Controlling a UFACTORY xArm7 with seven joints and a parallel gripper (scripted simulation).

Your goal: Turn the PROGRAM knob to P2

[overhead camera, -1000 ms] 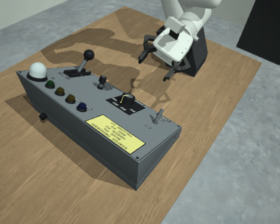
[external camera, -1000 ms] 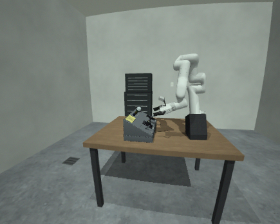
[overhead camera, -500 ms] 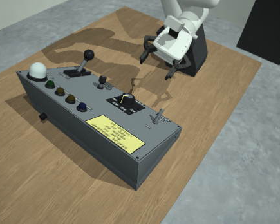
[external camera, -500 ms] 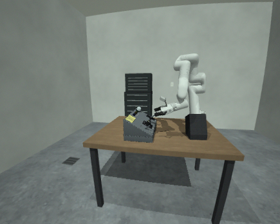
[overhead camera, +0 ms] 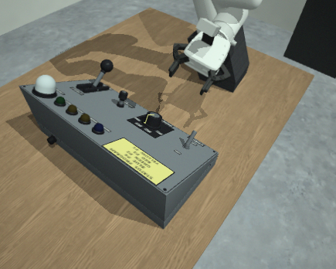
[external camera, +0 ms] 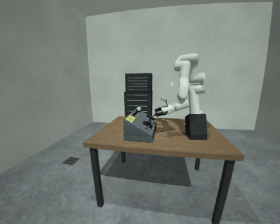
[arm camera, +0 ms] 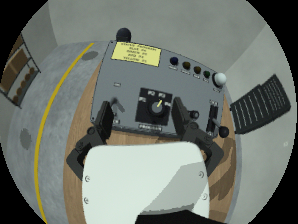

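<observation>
The grey console (overhead camera: 112, 135) stands on the wooden table. Its black PROGRAM knob (overhead camera: 153, 120) with a yellow pointer line sits on a black plate right of the panel's middle; it also shows in the wrist view (arm camera: 156, 108). My gripper (overhead camera: 187, 79) is open and empty, hovering above the table behind the console, apart from the knob. In the wrist view the two fingers frame the knob from a distance. The arm also shows small in the exterior view (external camera: 158, 111).
On the panel are a white dome (overhead camera: 45, 83), a ball-topped lever (overhead camera: 103, 70), a small black slider knob (overhead camera: 122, 97), several coloured buttons (overhead camera: 78, 114), a grey toggle (overhead camera: 189, 140) and a yellow label (overhead camera: 138, 160). The arm's black base (overhead camera: 233, 62) stands behind.
</observation>
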